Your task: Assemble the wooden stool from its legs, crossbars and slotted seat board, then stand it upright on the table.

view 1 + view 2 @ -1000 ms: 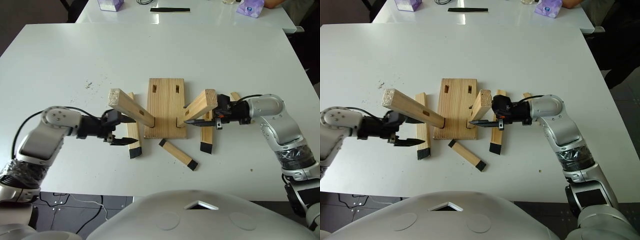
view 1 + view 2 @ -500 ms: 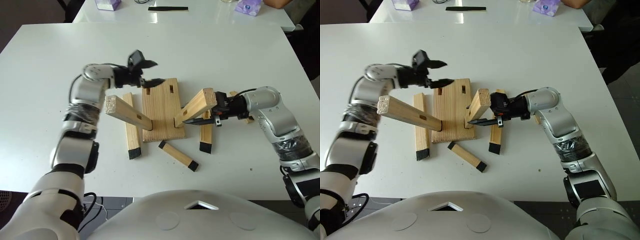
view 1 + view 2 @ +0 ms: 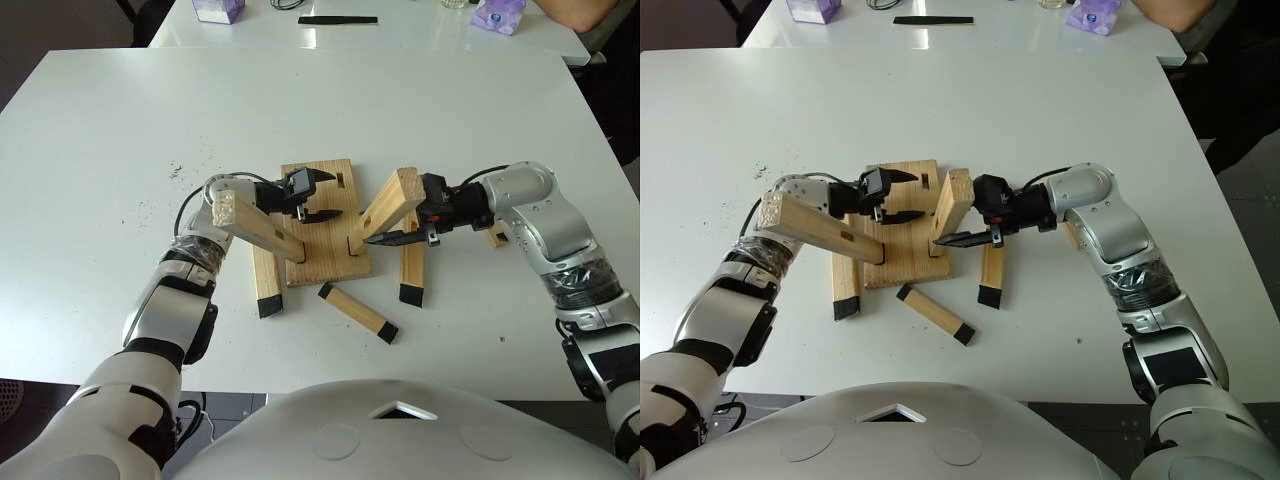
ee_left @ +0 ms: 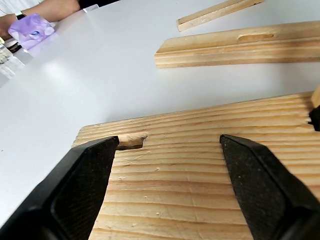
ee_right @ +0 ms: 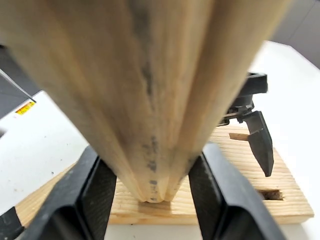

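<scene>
Head view: a slotted seat board (image 3: 325, 255) lies flat at the middle of the white table (image 3: 120, 120). Two legs stand tilted in its near slots. The left leg (image 3: 255, 222) leans toward 10 o'clock, unheld. The right leg (image 3: 390, 200) leans toward 1 o'clock, clamped by the right gripper (image 3: 388, 226), probably to steady it or press it home. A loose crossbar (image 3: 357, 312) lies at the board's 5 o'clock.

Left wrist view: the left gripper (image 4: 168, 142) is spread wide and empty just above the board, beside an empty slot (image 4: 131, 141), seemingly ready to pin the board down.

Right wrist view: both fingers (image 5: 95, 195) squeeze the right leg, whose end meets the board.
</scene>
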Controlling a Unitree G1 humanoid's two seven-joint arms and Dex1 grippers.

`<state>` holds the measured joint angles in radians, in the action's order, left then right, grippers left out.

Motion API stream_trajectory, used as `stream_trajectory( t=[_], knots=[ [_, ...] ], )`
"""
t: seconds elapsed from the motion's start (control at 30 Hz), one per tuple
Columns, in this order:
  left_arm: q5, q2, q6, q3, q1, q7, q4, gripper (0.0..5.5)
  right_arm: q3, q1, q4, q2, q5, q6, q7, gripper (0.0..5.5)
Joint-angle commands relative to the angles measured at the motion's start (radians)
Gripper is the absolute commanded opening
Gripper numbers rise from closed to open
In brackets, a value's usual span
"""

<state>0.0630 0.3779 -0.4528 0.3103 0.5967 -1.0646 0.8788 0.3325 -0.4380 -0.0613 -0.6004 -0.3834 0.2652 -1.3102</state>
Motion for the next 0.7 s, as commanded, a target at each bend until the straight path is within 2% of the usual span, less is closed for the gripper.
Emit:
stream_trajectory(
  t=[0.03,0.23,0.4,0.47,0.6,0.7],
  knots=[
    [-0.126,0.025,0.052,0.058,-0.126,0.047,0.098,3.77,-0.063,-0.096,-0.098,0.036,-0.153,0.127,-0.026,1.99],
    [-0.121,0.029,0.046,0.063,-0.152,0.060,0.083,3.77,-0.147,-0.148,-0.107,0.060,-0.186,0.212,-0.015,1.99],
    [-0.116,0.039,0.052,0.068,-0.170,0.066,0.066,3.77,-0.069,-0.043,-0.240,-0.005,-0.093,0.105,-0.051,1.99],
    [-0.108,0.046,0.057,0.061,-0.171,0.067,0.054,3.77,-0.088,-0.015,-0.276,-0.029,-0.106,0.109,-0.050,1.99],
    [-0.050,0.085,0.086,0.006,-0.183,0.071,-0.026,3.77,-0.269,0.003,-0.226,-0.112,-0.184,0.167,-0.017,1.99],
    [0.054,0.127,0.167,-0.098,-0.222,0.085,-0.167,3.77,-0.415,0.016,-0.120,-0.190,-0.231,0.209,-0.006,1.99]
  ],
)
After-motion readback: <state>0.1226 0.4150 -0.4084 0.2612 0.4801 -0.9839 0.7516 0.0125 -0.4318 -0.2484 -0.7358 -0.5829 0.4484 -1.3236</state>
